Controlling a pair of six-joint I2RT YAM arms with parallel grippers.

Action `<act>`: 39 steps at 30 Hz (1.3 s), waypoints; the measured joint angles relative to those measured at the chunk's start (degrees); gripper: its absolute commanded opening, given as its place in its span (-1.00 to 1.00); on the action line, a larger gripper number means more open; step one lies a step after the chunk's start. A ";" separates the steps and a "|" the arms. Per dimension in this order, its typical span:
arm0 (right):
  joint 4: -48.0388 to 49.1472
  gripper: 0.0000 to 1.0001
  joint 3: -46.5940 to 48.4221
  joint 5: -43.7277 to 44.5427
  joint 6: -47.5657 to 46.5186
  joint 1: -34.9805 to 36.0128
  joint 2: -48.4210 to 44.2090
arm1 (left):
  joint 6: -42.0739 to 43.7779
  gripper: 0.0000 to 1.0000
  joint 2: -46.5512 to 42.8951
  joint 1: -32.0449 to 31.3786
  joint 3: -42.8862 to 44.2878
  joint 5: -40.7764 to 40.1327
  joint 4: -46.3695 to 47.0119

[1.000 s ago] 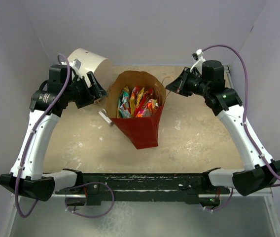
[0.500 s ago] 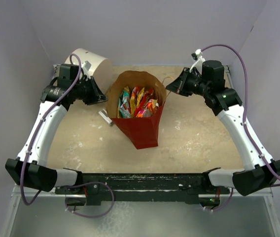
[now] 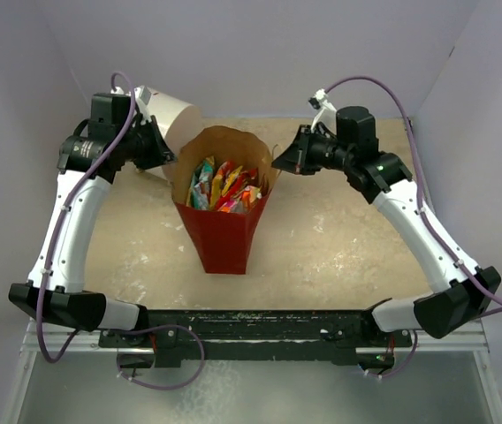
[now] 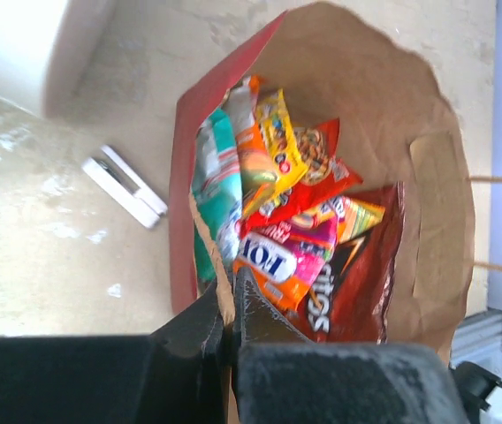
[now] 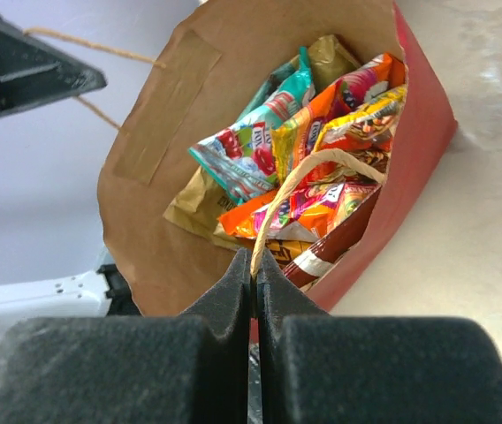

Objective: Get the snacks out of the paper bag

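The paper bag [image 3: 223, 240], red outside and brown inside, stands upright mid-table with its mouth open. Several bright snacks [image 3: 222, 186] fill it: orange, red, teal and tan packets. My left gripper [image 3: 166, 159] is at the bag's left rim, and in the left wrist view it [image 4: 231, 287] is shut on the bag's string handle beside the snacks [image 4: 286, 221]. At the bag's right side, my right gripper [image 3: 277, 164] holds the string handle [image 5: 300, 181]; its jaws [image 5: 254, 265] are shut on the string above the snacks [image 5: 313, 146].
A white cylinder drum [image 3: 176, 115] lies at the back left, just behind the left gripper. A small white flat object [image 4: 125, 185] lies on the table left of the bag. Purple walls enclose the table on three sides.
My left gripper has shut on the bag's left string handle. The bag has shifted left and stands more upright; the right gripper moved left with the handle.
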 measured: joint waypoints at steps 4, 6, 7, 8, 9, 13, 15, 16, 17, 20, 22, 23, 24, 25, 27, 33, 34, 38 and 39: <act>3.63 -1.00 -0.85 -1.57 1.95 3.58 1.01 | 2.23 -1.00 -0.04 0.90 3.10 -3.02 -1.53; 5.25 -1.00 -2.08 -2.69 2.86 4.81 1.09 | 3.28 -1.00 -0.42 1.20 3.50 -3.43 -1.38; 5.75 -1.00 -2.93 -2.84 3.30 5.11 0.94 | 3.67 -1.00 -0.68 1.20 3.48 -3.26 -1.27; 6.08 -1.00 -3.78 -2.97 3.56 5.22 0.70 | 4.09 -1.00 -0.94 1.20 3.37 -2.80 -0.94; 6.58 -1.00 -5.29 -2.97 3.82 5.25 0.15 | 4.59 -1.00 -1.53 1.25 2.64 -1.62 0.28; 5.75 -1.00 -12.00 -2.58 4.52 5.03 -3.61 | 5.07 -1.00 -4.17 1.22 -1.29 4.70 4.52; 5.11 -0.99 -15.52 -2.54 5.25 4.94 -6.49 | 4.83 -1.00 -5.46 1.22 -3.80 8.28 7.80; 4.79 -0.98 -16.79 -2.49 5.49 4.94 -7.74 | 4.39 -1.00 -6.34 1.25 -5.62 10.29 10.21; 4.35 -0.98 -18.40 -2.36 5.84 4.94 -9.40 | 4.04 -1.00 -6.97 1.25 -6.86 11.69 11.61; 2.27 -0.95 -21.59 -1.25 6.36 4.94 -13.11 | 2.32 -1.00 -9.70 1.25 -12.07 16.76 16.94; 0.17 -0.93 -22.36 -0.31 6.43 4.94 -14.12 | 1.11 -1.00 -11.04 1.27 -14.64 19.96 19.74; -0.94 -0.91 -22.45 0.33 6.38 4.94 -14.25 | 0.28 -1.00 -11.72 1.29 -16.04 21.79 21.49; -2.05 -0.83 -22.47 0.63 6.32 4.92 -14.27 | -0.59 -1.00 -12.24 1.29 -17.16 23.30 23.02; -3.41 -0.75 -22.47 0.98 6.25 4.92 -14.27 | -1.66 -1.00 -12.81 1.29 -18.27 25.00 24.68; -5.60 -0.54 -22.47 2.08 6.19 4.92 -14.32 | -2.99 -1.00 -13.18 1.29 -19.21 26.84 26.58; -12.76 0.10 -18.93 8.24 3.93 4.92 -14.34 | -7.08 -1.00 -13.11 1.33 -19.87 30.38 31.39; -14.10 0.21 -17.27 9.88 2.99 4.92 -14.25 | -7.61 -1.00 -13.03 1.33 -20.04 30.88 31.91; -20.68 0.48 -5.51 17.22 -0.90 4.92 -11.02 | -8.59 -1.00 -12.37 1.33 -20.17 32.57 33.46; -21.75 0.47 -1.84 18.91 -1.84 4.92 -9.68 | -8.70 -1.00 -12.20 1.33 -20.17 32.98 33.81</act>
